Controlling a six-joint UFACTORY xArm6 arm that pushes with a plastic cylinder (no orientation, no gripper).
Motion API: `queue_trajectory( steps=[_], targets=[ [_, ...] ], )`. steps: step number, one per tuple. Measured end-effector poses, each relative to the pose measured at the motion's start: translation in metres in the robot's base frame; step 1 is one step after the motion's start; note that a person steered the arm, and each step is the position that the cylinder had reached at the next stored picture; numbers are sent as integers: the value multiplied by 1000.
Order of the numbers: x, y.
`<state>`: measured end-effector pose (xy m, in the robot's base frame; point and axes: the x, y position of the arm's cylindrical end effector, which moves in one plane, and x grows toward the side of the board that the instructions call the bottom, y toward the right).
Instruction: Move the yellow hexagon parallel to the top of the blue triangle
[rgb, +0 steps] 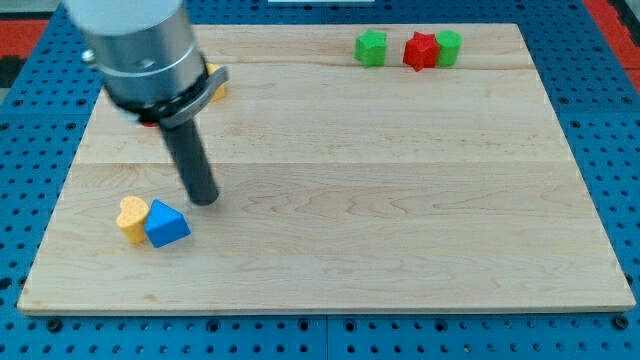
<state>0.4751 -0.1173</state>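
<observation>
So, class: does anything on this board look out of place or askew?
Nothing is spilled or damaged. One oddity: a yellow block and something red sit mostly hidden behind the arm at the view's top left. My tip stands over bare wood, just behind and to the right of the blue triangle.

Pale striped wood board (400, 200); blue triangle (166, 224); yellow heart block (131, 218); two green blocks (371, 47) (449, 47); red star block (420, 51); dark rod (192, 160).

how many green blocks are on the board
2, both near the view's top edge: a green star-like block left of the red block, and a green block touching its right. The arm hides part of the top left, so more may be hidden.
</observation>
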Motion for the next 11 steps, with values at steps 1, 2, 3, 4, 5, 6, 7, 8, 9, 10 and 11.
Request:
queue_trajectory(
  steps=[1, 2, 3, 4, 5, 6, 7, 8, 9, 10, 11],
  targets=[
    [-76, 19],
    [-137, 16],
    [-178, 8],
    [-194, -24],
    [-179, -60],
    [-144, -54],
    [-120, -48],
    [-98, -47],
    [-104, -33],
    [-116, -5],
    [-103, 16]
  ],
)
